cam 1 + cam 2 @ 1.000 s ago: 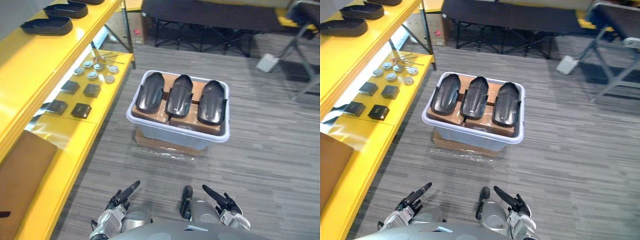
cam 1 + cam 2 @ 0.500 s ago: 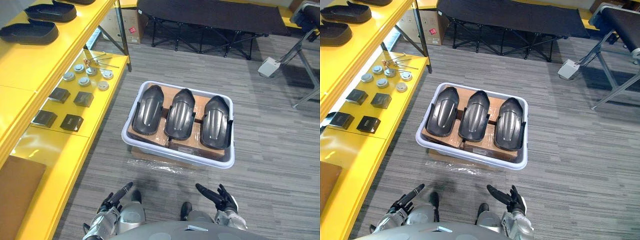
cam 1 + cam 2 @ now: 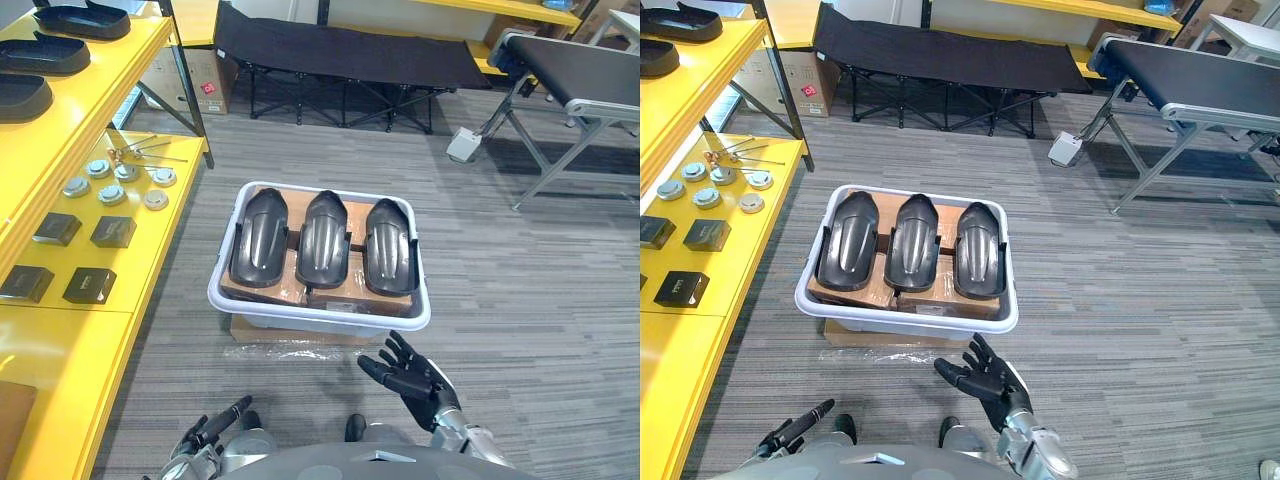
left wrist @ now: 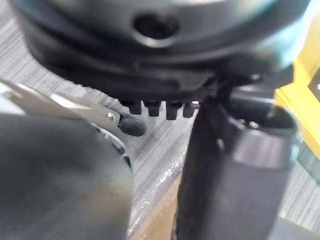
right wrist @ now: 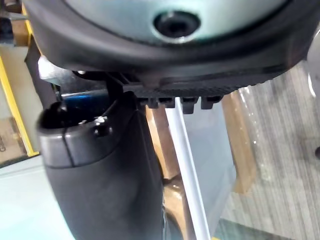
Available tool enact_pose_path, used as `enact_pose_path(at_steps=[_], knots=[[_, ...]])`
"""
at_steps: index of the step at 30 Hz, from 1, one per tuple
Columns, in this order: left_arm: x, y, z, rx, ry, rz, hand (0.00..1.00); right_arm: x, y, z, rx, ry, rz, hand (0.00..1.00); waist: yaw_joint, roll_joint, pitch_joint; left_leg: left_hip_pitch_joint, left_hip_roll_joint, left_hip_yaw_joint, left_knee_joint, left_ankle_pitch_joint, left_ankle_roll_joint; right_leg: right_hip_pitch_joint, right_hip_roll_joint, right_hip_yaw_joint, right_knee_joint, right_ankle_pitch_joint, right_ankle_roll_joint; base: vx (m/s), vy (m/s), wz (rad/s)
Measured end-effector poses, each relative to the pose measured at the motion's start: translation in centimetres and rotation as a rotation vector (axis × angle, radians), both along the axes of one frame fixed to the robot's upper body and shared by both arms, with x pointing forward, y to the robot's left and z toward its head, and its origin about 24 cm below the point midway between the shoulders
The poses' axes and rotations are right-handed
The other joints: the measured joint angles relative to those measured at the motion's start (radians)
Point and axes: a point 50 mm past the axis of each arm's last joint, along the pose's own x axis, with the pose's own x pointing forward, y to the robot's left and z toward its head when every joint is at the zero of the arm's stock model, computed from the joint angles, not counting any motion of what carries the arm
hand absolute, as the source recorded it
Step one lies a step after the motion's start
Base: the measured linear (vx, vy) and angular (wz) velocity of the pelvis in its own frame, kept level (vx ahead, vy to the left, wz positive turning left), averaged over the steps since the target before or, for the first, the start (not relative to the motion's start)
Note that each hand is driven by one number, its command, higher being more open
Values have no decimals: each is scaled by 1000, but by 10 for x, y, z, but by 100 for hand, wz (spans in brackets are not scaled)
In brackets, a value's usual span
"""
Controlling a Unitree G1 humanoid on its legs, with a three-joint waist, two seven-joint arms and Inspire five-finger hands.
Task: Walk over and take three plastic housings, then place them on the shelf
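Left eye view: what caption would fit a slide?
Right hand open near a white bin holding three dark plastic housings.

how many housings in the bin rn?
3, side by side on cardboard in the bin: left housing, middle housing, right housing. Anything under the cardboard is hidden.

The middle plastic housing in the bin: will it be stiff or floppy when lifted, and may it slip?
Probably stiff: the middle housing keeps a moulded, domed shape. Its glossy, curved surface may be slippery under the fingers. It looks like a thin shell, so it is likely light for its size.
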Motion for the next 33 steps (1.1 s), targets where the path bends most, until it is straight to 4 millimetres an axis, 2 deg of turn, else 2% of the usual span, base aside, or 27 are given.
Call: enact_pose_path(at_steps=[3,5,8,10,13,16,19,22,23,25,26,29,31,33], knots=[[-18,-3,-3,2,59,-53,100,17,-25,24,-74,-93,-129,100,-13,15,-9,-2,-1,13,0,0,4,-3,4,11,-3,3,8,-81,6,-7],[-17,-3,-2,13,61,-86,100,32,-49,35,-131,-117,-248,100,-11,21,-15,-3,-1,21,0,0,5,-10,4,17,-4,3,8,-54,19,-2],[-13,-2,-1,29,48,-127,100,50,-66,47,-188,-150,-304,100,-10,22,-11,-16,8,33,4,-1,6,-28,11,41,-5,3,9,-20,0,-11],[-4,3,3,41,9,-146,100,69,-75,59,-202,-196,-368,100,-11,14,8,-75,14,40,64,-13,11,-60,14,54,-5,19,15,-6,-1,-16],[34,8,14,75,-111,-175,100,102,-83,83,-209,-285,-472,100,-5,-6,102,-214,62,35,242,-72,13,-113,33,63,-23,75,6,-50,-21,-10],[59,13,25,111,-197,-192,100,123,-92,107,-225,-366,-586,100,5,-14,181,-296,82,23,323,-101,15,-150,50,64,-38,101,2,-62,9,-3],[72,13,30,133,-235,-191,100,136,-107,123,-264,-391,-673,100,19,-13,229,-334,93,17,364,-119,20,-169,53,65,-36,108,4,0,0,0],[76,12,32,142,-255,-199,100,152,-121,132,-316,-390,-699,100,23,-9,234,-382,91,6,395,-130,27,-198,52,64,-35,114,2,22,39,6],[81,11,33,147,-266,-202,100,164,-132,140,-372,-387,-711,100,26,-1,243,-408,88,-8,413,-134,30,-213,50,61,-34,118,3,26,35,13],[88,8,34,144,-275,-217,100,170,-142,148,-403,-388,-728,100,30,15,257,-423,85,-20,420,-137,34,-215,49,53,-34,119,5,3,34,18],[95,4,35,139,-283,-235,100,179,-153,160,-455,-396,-747,100,44,33,270,-438,77,-26,422,-136,37,-229,43,49,-34,121,6,-18,33,13],[103,-3,35,128,-294,-262,100,190,-161,178,-482,-421,-755,100,46,62,288,-452,68,-40,426,-134,41,-233,36,35,-32,122,7,-23,24,16],[112,-12,37,124,-315,-309,100,205,-168,205,-523,-458,-755,100,51,101,306,-481,54,-44,423,-124,54,-267,23,31,-18,123,8,-47,35,11],[119,-19,38,113,-325,-340,100,212,-172,218,-542,-467,-745,100,55,129,313,-498,42,-47,423,-119,63,-283,13,27,-16,125,11,-48,46,10]])
